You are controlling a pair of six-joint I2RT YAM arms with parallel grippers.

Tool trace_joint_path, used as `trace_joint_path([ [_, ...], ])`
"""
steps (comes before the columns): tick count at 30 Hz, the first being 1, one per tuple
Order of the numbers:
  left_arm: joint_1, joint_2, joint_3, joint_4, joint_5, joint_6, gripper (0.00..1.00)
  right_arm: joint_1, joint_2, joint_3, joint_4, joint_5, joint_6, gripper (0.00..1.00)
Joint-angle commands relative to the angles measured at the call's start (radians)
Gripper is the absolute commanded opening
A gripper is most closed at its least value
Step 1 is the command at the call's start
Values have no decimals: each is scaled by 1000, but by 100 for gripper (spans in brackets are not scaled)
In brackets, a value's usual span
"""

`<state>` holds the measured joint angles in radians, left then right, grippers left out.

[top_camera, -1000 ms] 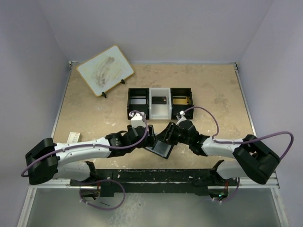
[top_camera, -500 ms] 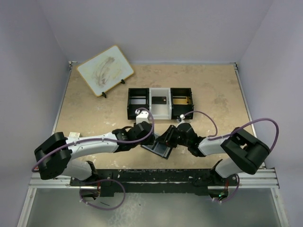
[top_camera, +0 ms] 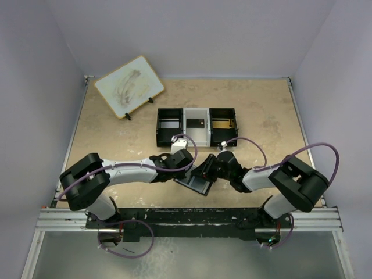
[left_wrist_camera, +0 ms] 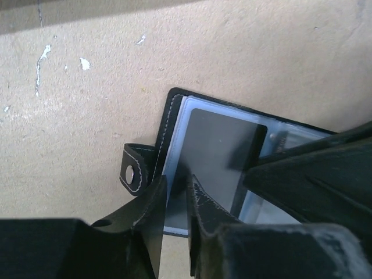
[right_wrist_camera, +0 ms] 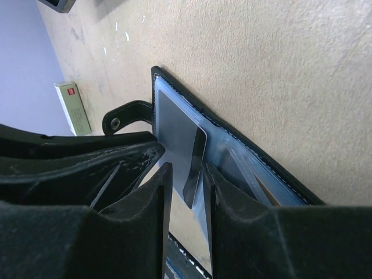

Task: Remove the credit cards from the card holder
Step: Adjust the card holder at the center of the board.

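Left claw (left_wrist_camera: 177, 189) first: its jaws stand only a thin slot apart, right at the near edge of the open card holder (left_wrist_camera: 172, 119), with the lower edge of a dark credit card (left_wrist_camera: 224, 145) lying in that slot. Whether it actually pinches the card, I can't tell from where I stand. The right claw (right_wrist_camera: 186, 168) comes in from the other side. Its jaws are somewhat wider apart and straddle the lifted corner of the same card. Again, I can't tell if it grips or only brackets it.

The card holder lies spread flat on the worktop (top_camera: 116, 145) near the front, between the two arms. Its pale blue inside faces up and its snap strap (left_wrist_camera: 135, 172) sticks out to one side. The card sits partly out of its clear pocket.

To my eye the job is at the pulling-out step for this card. The next move calls for one claw to pin the holder down while the other closes firmly on the card's free edge and slides it along the pocket, not upward, so the whole wallet doesn't lift with it.
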<state>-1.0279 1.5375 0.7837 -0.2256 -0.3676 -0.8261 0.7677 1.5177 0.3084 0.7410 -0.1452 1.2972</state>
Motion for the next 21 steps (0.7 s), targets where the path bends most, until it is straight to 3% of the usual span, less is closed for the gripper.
trace_joint_path([
  [1, 3, 24, 34, -16, -9, 16, 15, 2, -43, -9, -165, 74, -23, 32],
  [5, 4, 49, 29, -20, 4, 23, 9, 2, -23, -10, -176, 76, -7, 31],
  [9, 3, 79, 24, -22, 26, 29, 5, 2, 22, -25, -75, 36, -8, 29],
  [19, 3, 64, -15, -2, 25, -8, 2, 2, -37, -38, -21, 16, -24, 0],
  [21, 3, 65, -18, -1, 21, -14, 2, 2, -68, -48, -19, 16, -26, 0],
])
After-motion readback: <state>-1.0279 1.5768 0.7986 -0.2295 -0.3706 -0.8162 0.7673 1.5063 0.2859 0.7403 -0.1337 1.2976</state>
